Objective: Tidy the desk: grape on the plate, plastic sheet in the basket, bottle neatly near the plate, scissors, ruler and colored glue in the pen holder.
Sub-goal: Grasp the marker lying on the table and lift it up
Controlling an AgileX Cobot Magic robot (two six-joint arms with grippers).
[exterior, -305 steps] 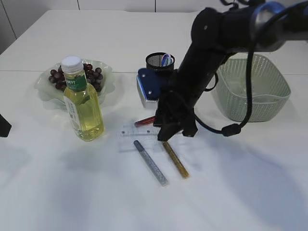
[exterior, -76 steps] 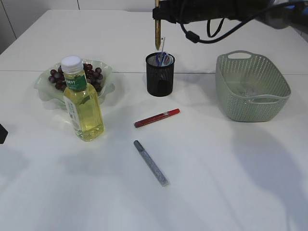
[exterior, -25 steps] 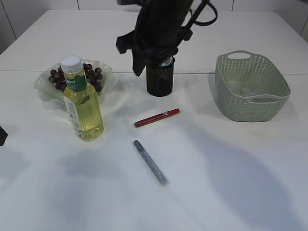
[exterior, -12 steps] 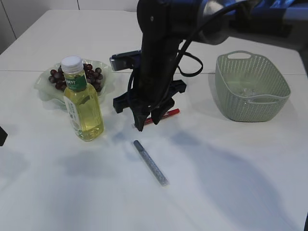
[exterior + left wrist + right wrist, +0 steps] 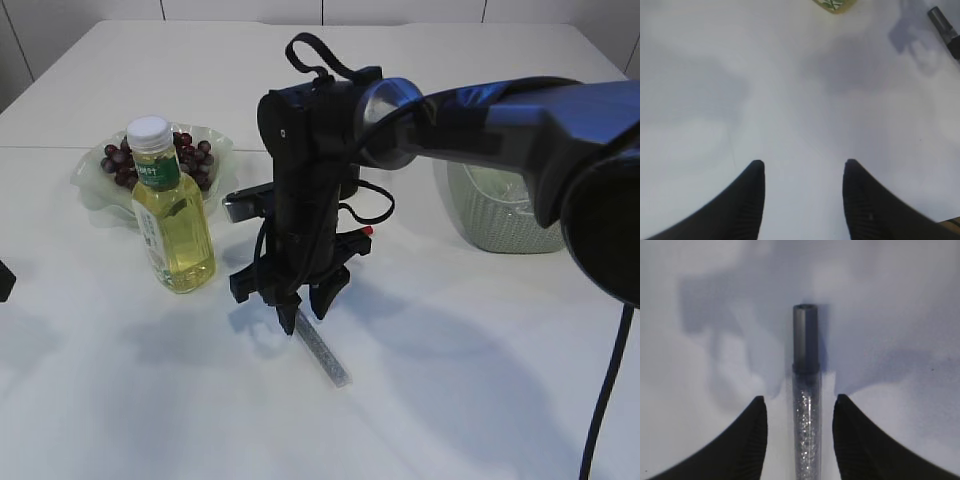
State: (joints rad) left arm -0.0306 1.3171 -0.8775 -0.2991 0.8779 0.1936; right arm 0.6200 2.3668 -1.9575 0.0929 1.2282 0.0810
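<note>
Only right wrist view, silver glue pen between jaws

Item count, current state:

- Bottle: one.
- Plate: one, holding one bunch of grapes.
- Basket: one, partly hidden.
- Glue pens: two visible, one silver pen and one red pen, mostly hidden.
- Arms: two tools, the right tool and the left tool.
</note>
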